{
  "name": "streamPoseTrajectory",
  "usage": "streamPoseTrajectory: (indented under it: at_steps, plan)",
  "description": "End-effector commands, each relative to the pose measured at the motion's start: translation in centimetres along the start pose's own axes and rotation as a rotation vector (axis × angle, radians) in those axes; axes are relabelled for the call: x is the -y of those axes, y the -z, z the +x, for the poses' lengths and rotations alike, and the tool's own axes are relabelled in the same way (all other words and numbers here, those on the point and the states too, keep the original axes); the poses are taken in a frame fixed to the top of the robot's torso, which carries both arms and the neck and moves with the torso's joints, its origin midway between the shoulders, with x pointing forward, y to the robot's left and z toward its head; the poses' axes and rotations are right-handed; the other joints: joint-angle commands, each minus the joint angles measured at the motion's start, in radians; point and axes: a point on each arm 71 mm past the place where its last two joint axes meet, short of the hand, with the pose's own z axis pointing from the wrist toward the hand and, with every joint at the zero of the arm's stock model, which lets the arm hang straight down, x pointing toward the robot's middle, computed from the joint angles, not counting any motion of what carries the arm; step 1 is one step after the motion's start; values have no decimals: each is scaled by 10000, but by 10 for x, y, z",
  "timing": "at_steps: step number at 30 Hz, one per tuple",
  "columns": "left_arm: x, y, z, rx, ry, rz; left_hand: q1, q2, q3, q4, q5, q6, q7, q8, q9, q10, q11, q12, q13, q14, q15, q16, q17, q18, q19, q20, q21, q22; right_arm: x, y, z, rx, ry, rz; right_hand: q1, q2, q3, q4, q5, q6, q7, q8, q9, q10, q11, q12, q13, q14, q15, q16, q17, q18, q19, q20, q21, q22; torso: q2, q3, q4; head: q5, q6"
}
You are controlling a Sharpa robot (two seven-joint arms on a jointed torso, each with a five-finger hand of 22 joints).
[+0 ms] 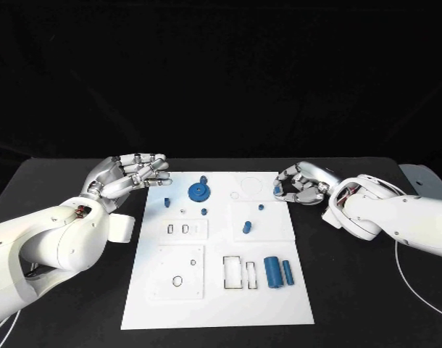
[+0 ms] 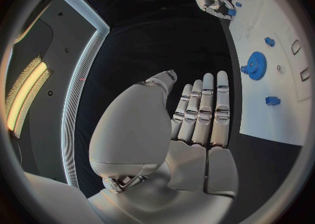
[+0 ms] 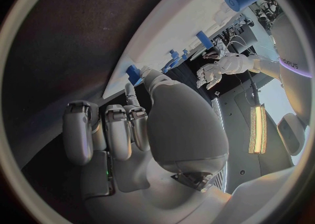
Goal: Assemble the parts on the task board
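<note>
Board: task board [image 1: 216, 304] lies mid-table, white, running from near me to the far side.
Left hand: my left hand [image 1: 129, 174] hovers just off the board's far-left corner, fingers [image 2: 205, 109] straight and pressed side by side, holding nothing.
Right hand: my right hand [image 1: 303, 185] sits at the far-right edge, pinching a small blue part [image 3: 133, 72] at the rim.
Parts: blue gear [image 1: 199, 192] far-centre; blue cylinder [image 1: 271, 271] and a thinner pin [image 1: 287, 272] near-right.
</note>
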Motion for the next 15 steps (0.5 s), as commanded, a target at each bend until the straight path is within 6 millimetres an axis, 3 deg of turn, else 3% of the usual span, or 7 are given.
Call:
streamPoseTrajectory:
  at_steps: [1, 15]
  plan:
    - [1, 0, 2, -188, 65, 107, 59, -9, 23, 2, -50, -57, 122, -32, -15, 4, 31, -64, 1, -9, 18, -53, 15, 136, 70, 24, 16, -15, 0, 0, 3, -262, -26, -73, 88, 2, 83, -25, -29, 99, -9, 43, 15, 1040, 31, 34, 2635, 1029, 8, 20, 2571, 100, 112, 44, 22, 1289, -6, -6, 6, -9, -1]
    - [1, 0, 2, -178, 59, 86, 64, -6, 40, -12, -48, -58, 124, -33, -15, 8, 32, -76, 1, -8, 17, -57, 22, 136, 72, 22, 17, -17, 1, -1, 5, -338, 10, -10, 152, 88, 275, -104, -36, 255, -53, 65, 25, 1040, -12, 34, 2635, 1039, -25, 30, 2617, 87, 149, 16, 65, 1342, -7, -4, -6, -3, -25]
